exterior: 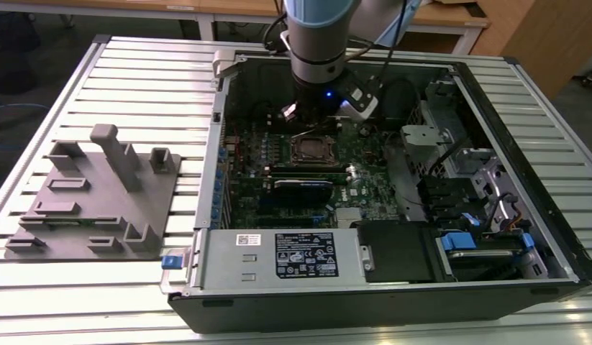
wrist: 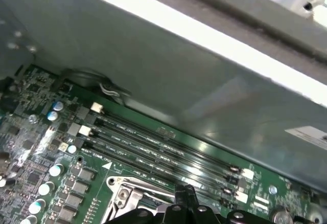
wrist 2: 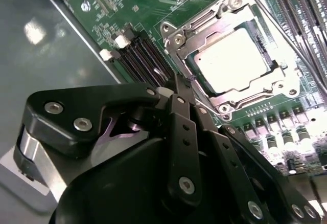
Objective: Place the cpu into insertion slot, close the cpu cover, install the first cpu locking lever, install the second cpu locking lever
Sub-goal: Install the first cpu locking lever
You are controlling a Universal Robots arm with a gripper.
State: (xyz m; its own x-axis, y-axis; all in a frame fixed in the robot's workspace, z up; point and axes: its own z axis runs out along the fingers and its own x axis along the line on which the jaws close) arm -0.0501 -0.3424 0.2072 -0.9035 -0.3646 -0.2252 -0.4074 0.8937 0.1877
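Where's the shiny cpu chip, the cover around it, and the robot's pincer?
cpu point(wrist 2: 237, 60): second wrist view, middle of its silver face.
cpu cover point(wrist 2: 217, 24): second wrist view, one side of the metal frame.
pincer point(wrist 2: 183, 87): second wrist view, between its fingertips.

The black label point(exterior: 306, 255) on the grey power-supply box point(exterior: 236, 272) carries print too small to read.
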